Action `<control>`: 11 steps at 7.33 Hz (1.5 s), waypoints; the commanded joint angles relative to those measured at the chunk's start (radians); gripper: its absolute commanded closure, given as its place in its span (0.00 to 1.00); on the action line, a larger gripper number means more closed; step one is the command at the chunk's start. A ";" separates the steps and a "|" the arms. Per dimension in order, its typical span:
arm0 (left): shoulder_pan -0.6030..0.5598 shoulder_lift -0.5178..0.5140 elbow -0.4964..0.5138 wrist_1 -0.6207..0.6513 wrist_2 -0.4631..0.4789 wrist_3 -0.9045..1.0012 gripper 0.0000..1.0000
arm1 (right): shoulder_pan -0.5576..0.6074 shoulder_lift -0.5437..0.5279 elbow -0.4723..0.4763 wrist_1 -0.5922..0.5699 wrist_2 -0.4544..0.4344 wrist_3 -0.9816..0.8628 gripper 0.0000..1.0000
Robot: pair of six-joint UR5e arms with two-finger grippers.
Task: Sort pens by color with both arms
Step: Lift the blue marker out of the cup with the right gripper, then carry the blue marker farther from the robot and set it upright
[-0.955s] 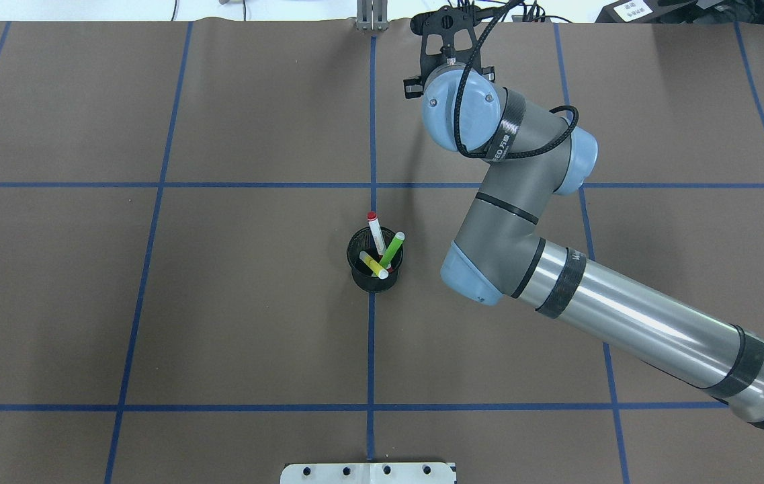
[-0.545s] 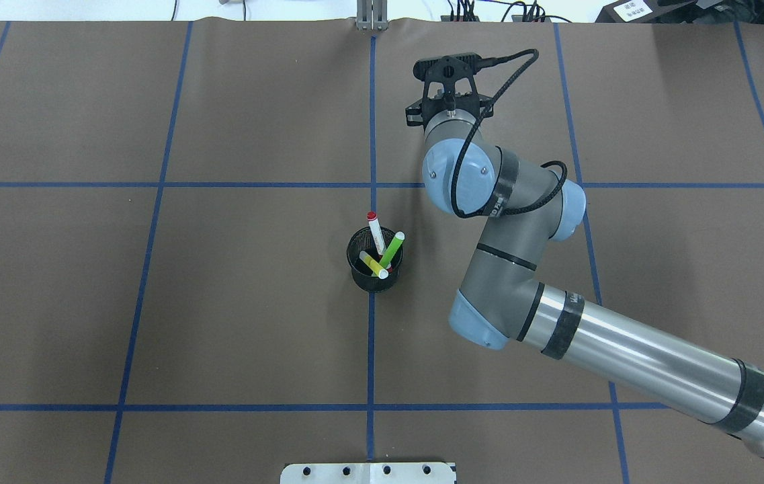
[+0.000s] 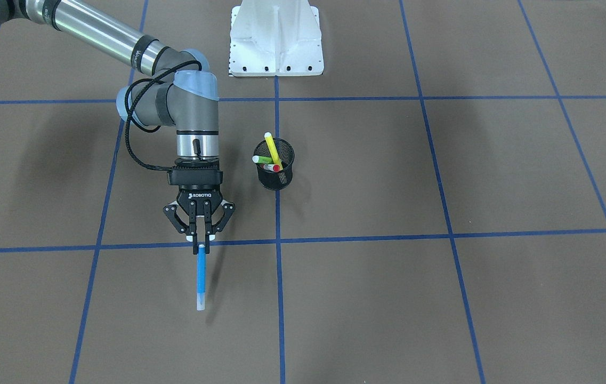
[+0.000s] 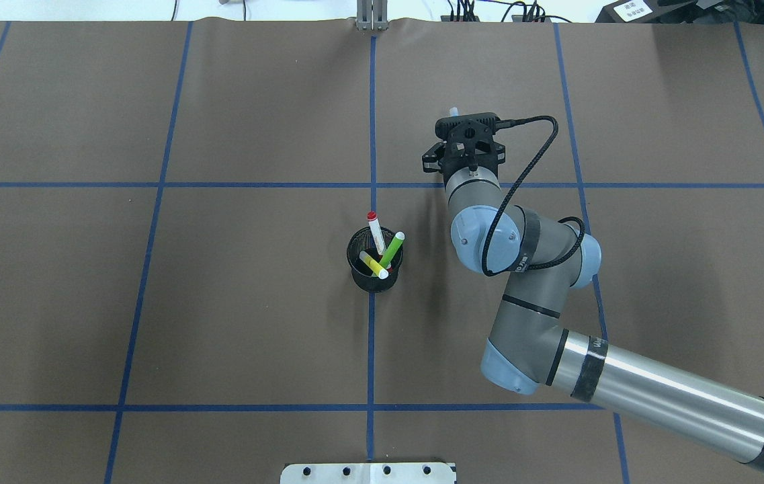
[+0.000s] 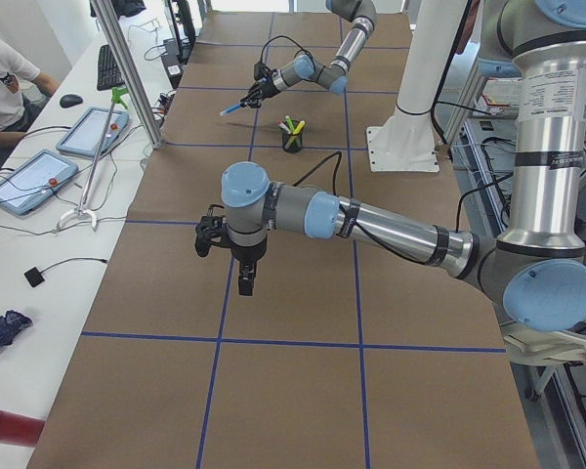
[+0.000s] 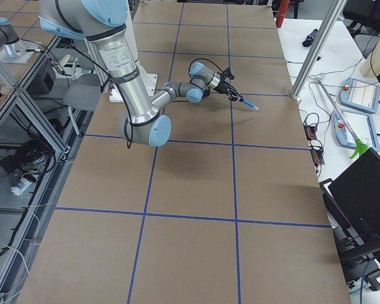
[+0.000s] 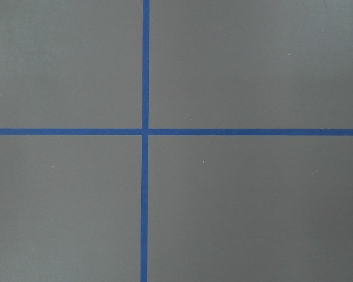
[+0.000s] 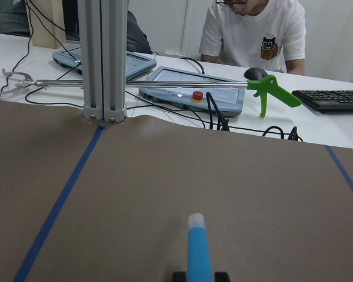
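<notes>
My right gripper (image 3: 199, 244) is shut on the blue pen (image 3: 201, 277), which slants down towards the far table edge, above the mat. In the right wrist view the blue pen (image 8: 198, 249) runs forward from between the fingers. The black mesh cup (image 4: 373, 277) stands at the table's middle and holds the yellow pen (image 4: 373, 265), the green pen (image 4: 392, 249) and the white pen with a red cap (image 4: 375, 233). The cup (image 3: 276, 176) is to the gripper's side, apart from it. My left gripper (image 5: 246, 281) shows only in the exterior left view, hanging over bare mat; I cannot tell its state.
The white pedestal base (image 3: 276, 37) stands at the robot's side of the table. An aluminium post (image 8: 103, 59) rises at the far edge. Beyond it a person (image 8: 253, 29) sits at a desk with tablets and a green-handled grabber (image 8: 273, 91).
My right arm has drawn back from the far table edge towards the robot and slightly right, carrying the blue pen. The cup and its pens have not moved.
</notes>
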 commanded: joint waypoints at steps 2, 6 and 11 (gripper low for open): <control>0.000 -0.008 -0.001 0.001 0.001 -0.001 0.00 | -0.012 -0.035 0.007 0.019 -0.035 0.004 1.00; 0.000 -0.013 -0.007 0.001 0.002 -0.002 0.00 | -0.021 -0.057 0.005 0.047 -0.035 0.004 1.00; 0.000 -0.014 -0.007 0.001 0.002 -0.002 0.00 | -0.024 -0.058 0.007 0.047 -0.026 0.004 0.51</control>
